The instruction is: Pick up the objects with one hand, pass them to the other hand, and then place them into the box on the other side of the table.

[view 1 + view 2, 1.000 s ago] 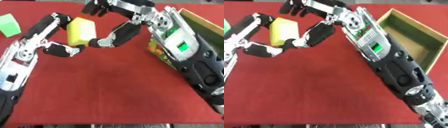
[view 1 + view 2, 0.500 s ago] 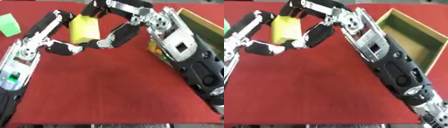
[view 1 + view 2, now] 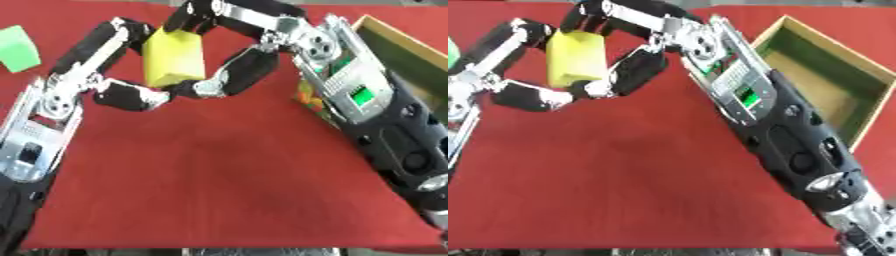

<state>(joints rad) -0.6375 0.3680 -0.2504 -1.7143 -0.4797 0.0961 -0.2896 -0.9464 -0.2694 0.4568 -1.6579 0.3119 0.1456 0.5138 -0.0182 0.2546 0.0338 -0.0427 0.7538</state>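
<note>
Over the last second the right hand (image 3: 229, 75) has stayed almost still, its curled fingers now wrapping the yellow block (image 3: 173, 58). The left hand (image 3: 122, 90) has shifted with the block toward 2 o'clock.

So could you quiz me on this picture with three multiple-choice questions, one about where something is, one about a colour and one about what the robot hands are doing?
1. Where is the wooden box?
A. at the table's right side
B. at the left edge
C. under the left arm

2. What colour is the block held between the hands?
A. blue
B. yellow
C. white

3. What is happening to that block?
A. it lies alone on the cloth
B. it sits in the box
C. both hands are on it, above the table

Answers:
1 A, the box lies beyond the right arm.
2 B, it is plainly yellow.
3 C, the left robot hand and right robot hand both close round it.
</note>
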